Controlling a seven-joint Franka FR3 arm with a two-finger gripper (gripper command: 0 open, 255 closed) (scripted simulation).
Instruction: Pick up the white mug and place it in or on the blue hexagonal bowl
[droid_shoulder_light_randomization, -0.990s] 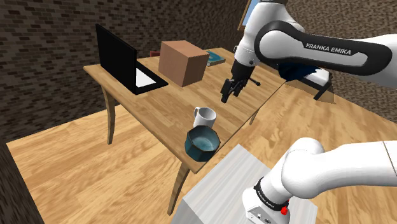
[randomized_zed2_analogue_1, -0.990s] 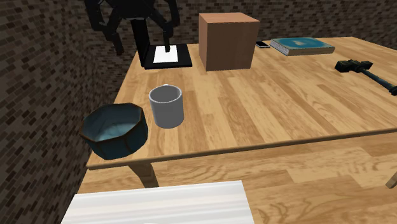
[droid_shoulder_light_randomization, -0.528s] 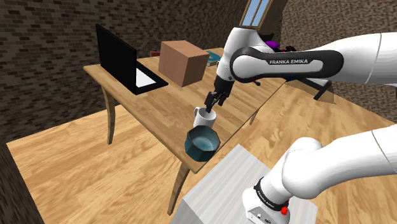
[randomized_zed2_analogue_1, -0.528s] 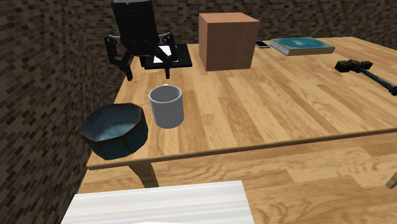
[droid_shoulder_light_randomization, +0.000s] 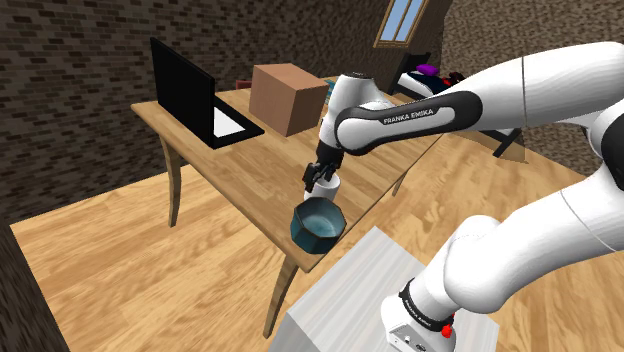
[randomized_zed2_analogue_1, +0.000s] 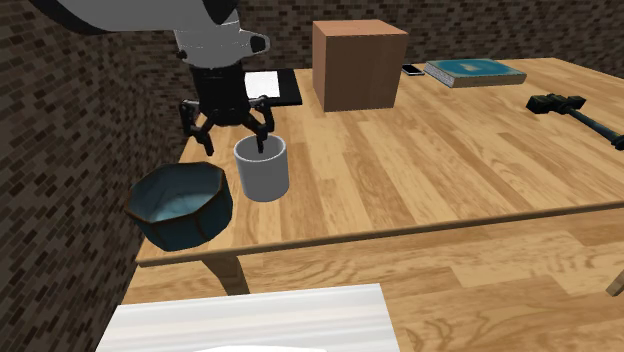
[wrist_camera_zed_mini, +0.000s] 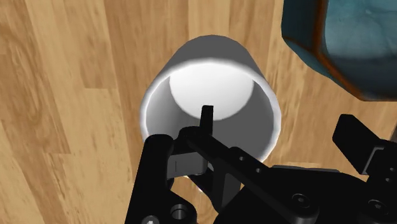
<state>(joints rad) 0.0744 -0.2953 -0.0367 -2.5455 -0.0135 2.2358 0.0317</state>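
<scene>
Wooden table (randomized_zed2_analogue_1: 450, 170), brick walls behind: gripper (randomized_zed2_analogue_1: 235, 143) hangs open at the white mug (randomized_zed2_analogue_1: 264, 178) rim, so the grasp is in hand; next probably close, lift, carry to the blue bowl (randomized_zed2_analogue_1: 180, 208) just beside.

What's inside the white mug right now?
Nothing loose: the white mug shows a bare pale floor. One finger of the open end effector hangs over the opening by the rim. The inner wall nearest the end effector is covered by it.
</scene>
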